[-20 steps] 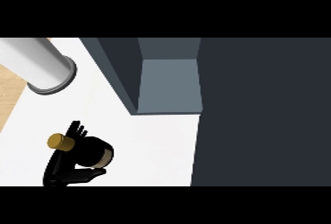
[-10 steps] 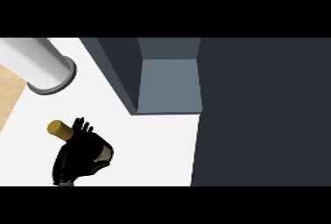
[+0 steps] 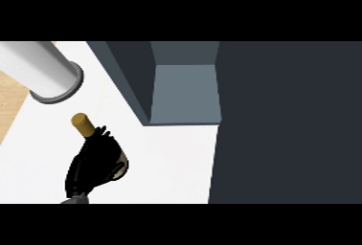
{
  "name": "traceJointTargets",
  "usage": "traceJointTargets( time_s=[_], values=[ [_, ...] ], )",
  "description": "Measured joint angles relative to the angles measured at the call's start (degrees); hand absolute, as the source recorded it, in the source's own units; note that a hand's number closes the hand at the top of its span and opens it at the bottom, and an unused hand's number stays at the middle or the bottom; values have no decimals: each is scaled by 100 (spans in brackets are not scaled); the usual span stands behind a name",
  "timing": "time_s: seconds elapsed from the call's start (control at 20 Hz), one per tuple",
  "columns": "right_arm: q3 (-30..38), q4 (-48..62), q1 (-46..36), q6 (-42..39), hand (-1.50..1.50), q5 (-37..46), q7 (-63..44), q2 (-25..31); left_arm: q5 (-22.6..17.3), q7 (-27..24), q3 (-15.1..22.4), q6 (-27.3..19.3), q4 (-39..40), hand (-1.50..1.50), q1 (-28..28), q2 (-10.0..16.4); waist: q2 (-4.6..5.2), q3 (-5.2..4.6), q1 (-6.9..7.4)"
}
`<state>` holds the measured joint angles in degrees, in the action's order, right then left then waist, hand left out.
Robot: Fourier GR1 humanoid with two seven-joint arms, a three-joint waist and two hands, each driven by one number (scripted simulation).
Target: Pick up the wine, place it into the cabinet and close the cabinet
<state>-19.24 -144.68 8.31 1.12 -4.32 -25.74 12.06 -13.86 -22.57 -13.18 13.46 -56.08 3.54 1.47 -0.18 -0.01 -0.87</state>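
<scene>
The wine bottle shows part of its pale label and its tan top (image 3: 82,123), which leans up and to the left; its dark body is mostly hidden. My left hand (image 3: 95,163) is curled round the bottle at the lower left, over the white counter (image 3: 170,162). To the right and higher up, the grey cabinet stands open, with its lighter inner floor (image 3: 184,93) in sight. A wide dark panel (image 3: 286,124), which may be the cabinet's door, fills the right side. My right hand is out of sight.
A large pale grey cylinder (image 3: 41,72) lies tilted at the upper left, near the bottle's top. A strip of wood (image 3: 13,103) runs along the left edge. The cabinet's dark side wall (image 3: 130,76) stands between bottle and opening.
The hand and bottle have moved up and to the right, towards the cabinet. The bottle's top now sticks out further above the fingers.
</scene>
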Motion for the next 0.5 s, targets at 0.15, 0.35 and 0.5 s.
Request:
traceJointTargets(
  time_s=[0.15, 0.35, 0.5],
  values=[
    [-24, -3, -44, 2, -150, -7, -64, -11, -39, 3, 88, -2, -9, 150, 11, -35, -1, 0, 9],
    [97, -4, -59, -41, -150, -29, -70, 6, 126, -161, 151, -228, 85, 150, 161, -62, 0, -1, -1],
    [198, 8, -39, -90, -150, -44, -30, 5, 256, -304, 223, -365, 39, 150, 146, -95, 1, 0, 6]
  ],
)
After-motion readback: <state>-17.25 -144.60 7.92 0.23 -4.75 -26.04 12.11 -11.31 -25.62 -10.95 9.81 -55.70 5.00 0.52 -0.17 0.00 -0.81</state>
